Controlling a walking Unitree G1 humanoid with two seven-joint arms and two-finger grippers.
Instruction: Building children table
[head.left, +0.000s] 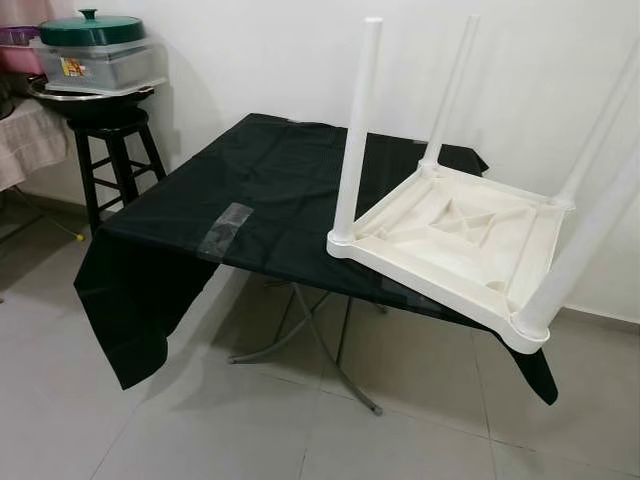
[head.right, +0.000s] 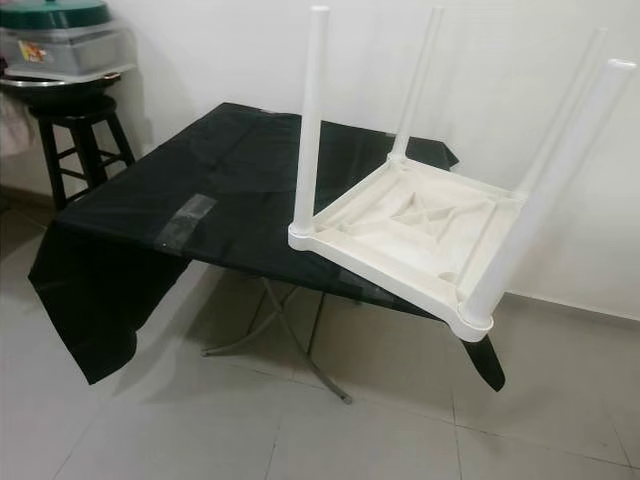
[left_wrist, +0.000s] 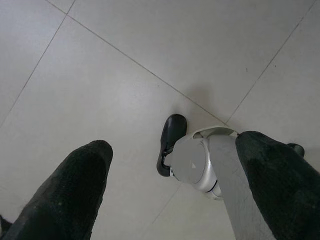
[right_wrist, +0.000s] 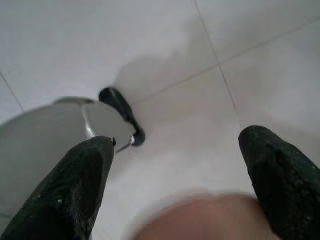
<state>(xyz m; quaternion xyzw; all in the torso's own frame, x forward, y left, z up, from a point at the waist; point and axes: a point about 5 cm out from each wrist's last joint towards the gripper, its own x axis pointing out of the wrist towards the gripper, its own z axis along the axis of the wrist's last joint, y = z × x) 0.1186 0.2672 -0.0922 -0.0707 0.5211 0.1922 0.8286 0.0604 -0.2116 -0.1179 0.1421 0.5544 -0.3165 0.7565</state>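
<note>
A white plastic children's table (head.left: 455, 240) lies upside down on the right part of a larger folding table, its four legs (head.left: 356, 130) pointing up. It overhangs the near right edge. A black cloth (head.left: 240, 190) covers the larger table. My left gripper (left_wrist: 172, 187) hangs down over the tiled floor, open, with nothing between its black fingers (left_wrist: 75, 190). My right gripper (right_wrist: 175, 185) also hangs over the floor, open and holding nothing.
A dark stool (head.left: 115, 150) at the back left carries a metal tray and a clear container with a green lid (head.left: 95, 50). The folding table's grey metal legs (head.left: 320, 345) stand on pale floor tiles. A white wall runs behind. My own foot (left_wrist: 170, 142) shows below the left gripper.
</note>
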